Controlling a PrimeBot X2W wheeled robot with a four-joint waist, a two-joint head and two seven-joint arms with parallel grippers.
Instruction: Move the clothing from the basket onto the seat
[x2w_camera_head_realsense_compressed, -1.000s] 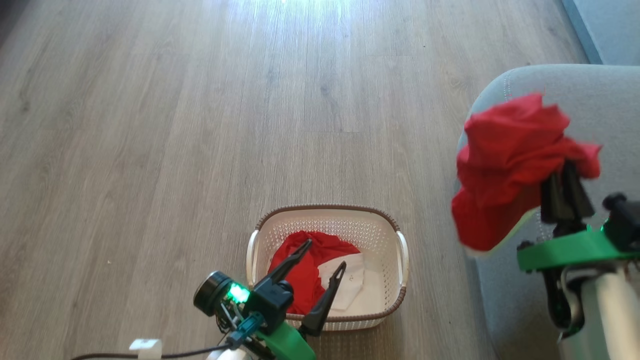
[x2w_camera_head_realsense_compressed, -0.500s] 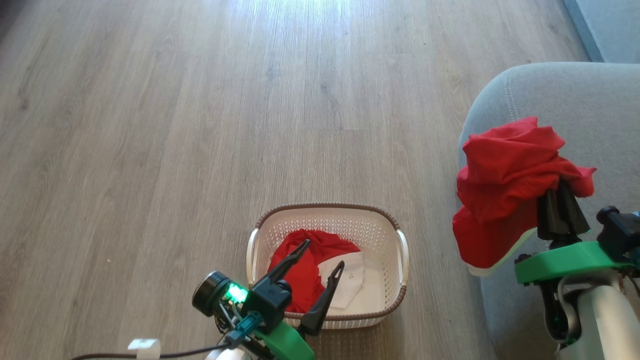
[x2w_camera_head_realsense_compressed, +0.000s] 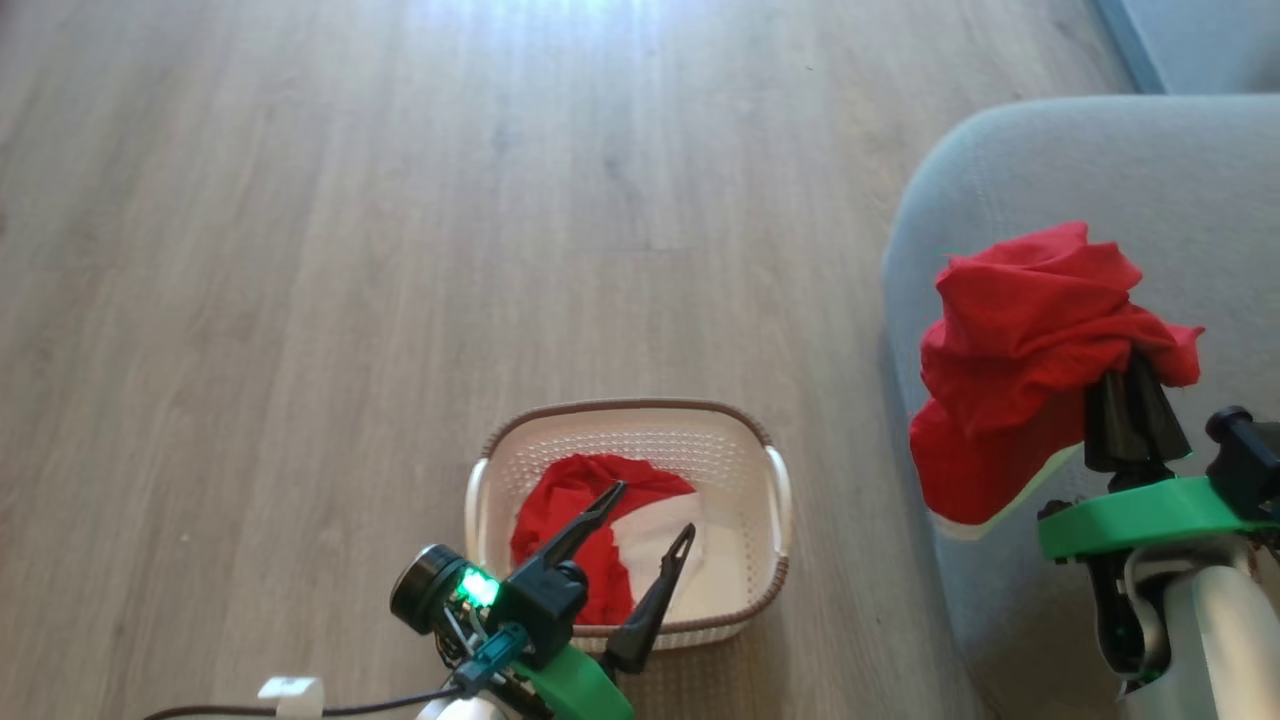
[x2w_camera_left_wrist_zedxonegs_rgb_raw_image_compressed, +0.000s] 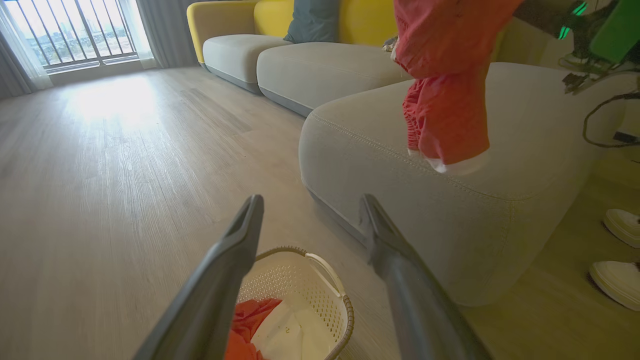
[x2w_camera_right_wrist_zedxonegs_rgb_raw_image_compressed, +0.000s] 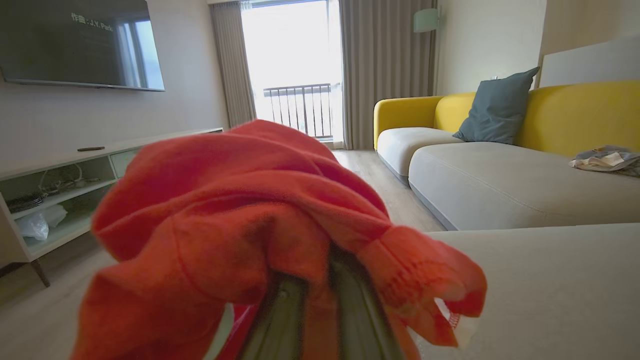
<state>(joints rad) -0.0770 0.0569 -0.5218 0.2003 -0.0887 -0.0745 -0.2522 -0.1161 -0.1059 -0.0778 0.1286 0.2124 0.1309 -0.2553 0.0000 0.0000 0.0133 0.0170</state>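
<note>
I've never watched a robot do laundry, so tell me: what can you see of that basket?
The basket is small, cream-white perforated plastic, a rounded rectangle with a brown woven-look rim and a handle on each side. It stands upright on the wooden floor near the grey seat, not touching it. Red and white clothing lies inside. The left gripper, fingers spread, hangs over its near side.

The wood floor (x2w_camera_head_realsense_compressed: 300, 250) carries the basket (x2w_camera_head_realsense_compressed: 640, 438) and, beside it, the seat (x2w_camera_head_realsense_compressed: 1050, 160).
</note>
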